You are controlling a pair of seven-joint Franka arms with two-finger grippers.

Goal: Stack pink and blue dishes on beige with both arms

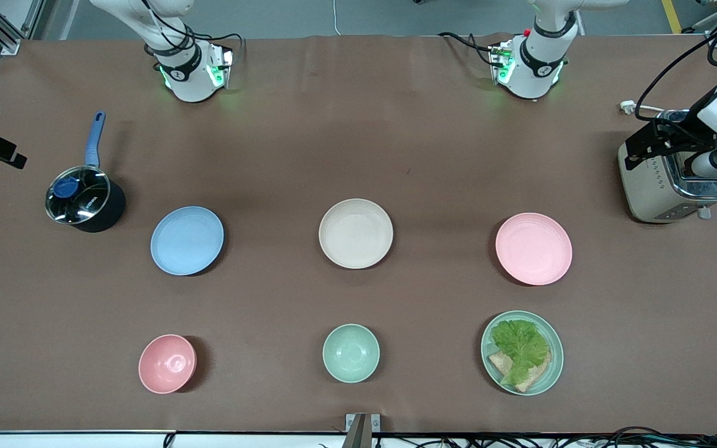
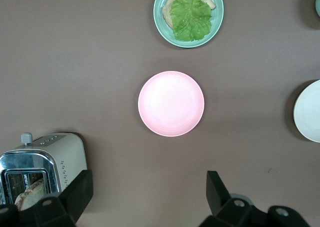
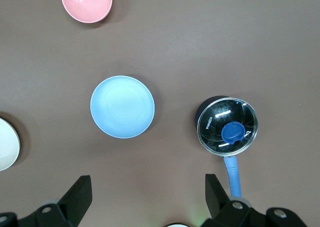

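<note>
Brown matte covering spans the desk (image 1: 396, 124), with grey floor visible past the edge where the arm bases stand and loose cables along the edge nearest the front camera. Three plates lie in one row, well apart: the blue plate (image 1: 187, 240) toward the right arm's end, the beige plate (image 1: 355, 233) at the middle, the pink plate (image 1: 533, 248) toward the left arm's end. Each has bare desk all round its rim. Nearer the front camera sit a pink bowl (image 1: 167, 363), a mint-green bowl (image 1: 351, 353) and a green plate with lettuce and bread (image 1: 522, 353). A lidded saucepan (image 1: 84, 200) with a blue handle stands beside the blue plate; its lid carries small white lettering, not legible with certainty. A toaster (image 1: 670, 186) stands at the left arm's end. The left gripper (image 2: 150, 197) hangs high over the desk beside the pink plate, jaws spread wide, holding nothing. The right gripper (image 3: 147, 197) hangs likewise beside the blue plate, wide apart and empty.
</note>
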